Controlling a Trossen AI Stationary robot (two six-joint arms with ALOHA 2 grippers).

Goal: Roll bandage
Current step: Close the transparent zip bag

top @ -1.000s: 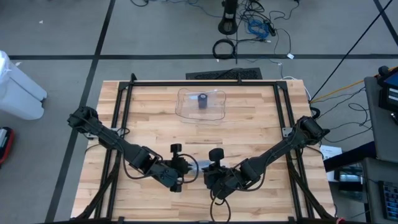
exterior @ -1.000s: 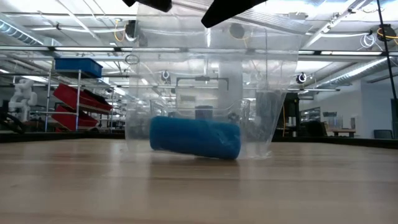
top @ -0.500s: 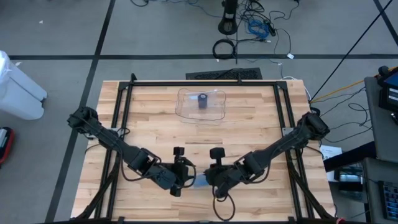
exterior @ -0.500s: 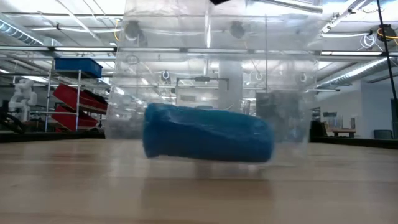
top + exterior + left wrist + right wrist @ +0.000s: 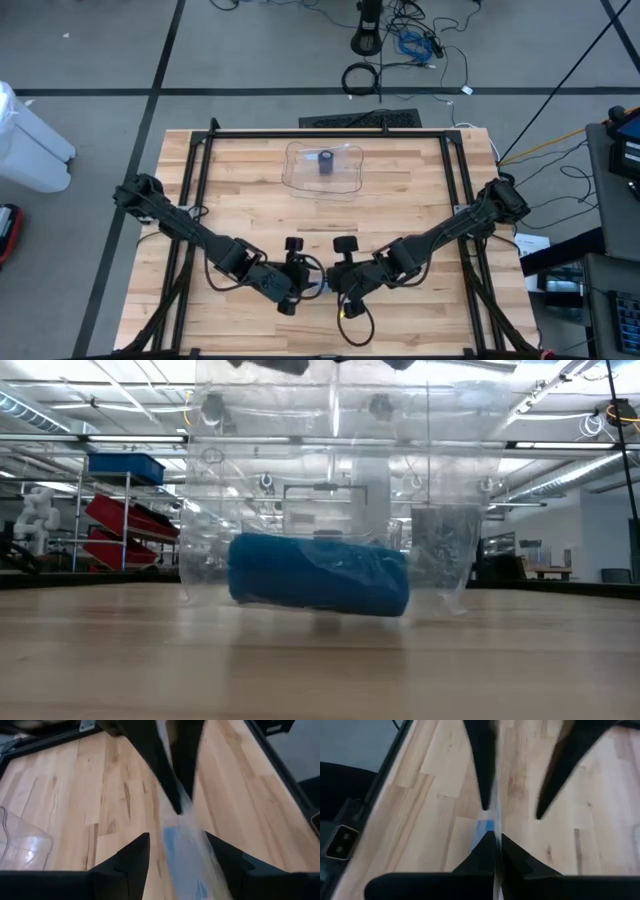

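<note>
Because the blue bandage roll (image 5: 318, 573) lies on its side inside a clear plastic bag (image 5: 330, 460), I see it best from the low view. There it sits in the bottom of the bag, very low over the wood. I cannot tell whether it rests on the tabletop (image 5: 250, 200) or hangs just above it. From above, bag and roll are at about 6 o'clock on the tabletop, close to the near edge, in the narrow space where my two arms meet. My right fingers (image 5: 495, 840) are clenched together on the bag's thin upper edge, pinching the plastic between their tips. A strip of blue shows just beyond them in the right wrist view. My left fingers (image 5: 316, 285) are released and spread. They point at the bag from its 9 o'clock side, one to each side of the plastic. In the left wrist view there is bare wood between the left-hand one and the bag, so they grasp nothing. The right arm reaches in from about 3 o'clock and the left from about 9 o'clock, and their tips are nearly touching over the bag. Well apart from all this, at 12 o'clock near the far edge, a clear shallow tray (image 5: 300, 175) lies on the wood with a small dark roll (image 5: 326, 161) standing upright in it.
</note>
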